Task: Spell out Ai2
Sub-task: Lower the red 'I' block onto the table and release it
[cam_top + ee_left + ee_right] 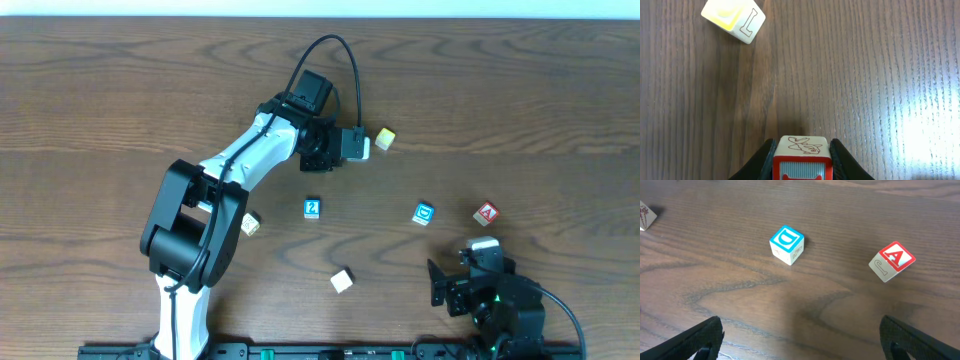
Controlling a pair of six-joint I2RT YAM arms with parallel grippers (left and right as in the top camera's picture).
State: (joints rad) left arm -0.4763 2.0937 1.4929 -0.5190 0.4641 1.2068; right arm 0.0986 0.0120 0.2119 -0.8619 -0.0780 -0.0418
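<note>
Dark wooden counter (100,80). Left jaws clench a red-edged block (801,160) near an L block (735,17); right jaws gape, empty, before D block (786,244) and A block (892,260).

The red A block (892,261) lies letter-up at the right — the blue 2 block (312,208) well apart, nearer the middle; a red-framed block (802,161) sits clamped in the left tool (802,147).

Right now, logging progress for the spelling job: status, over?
Left end effector shut on red-bordered block, near yellow L block. Right end effector open, empty. A block and 2 block lying loose, apart. Nothing in the way.
</note>
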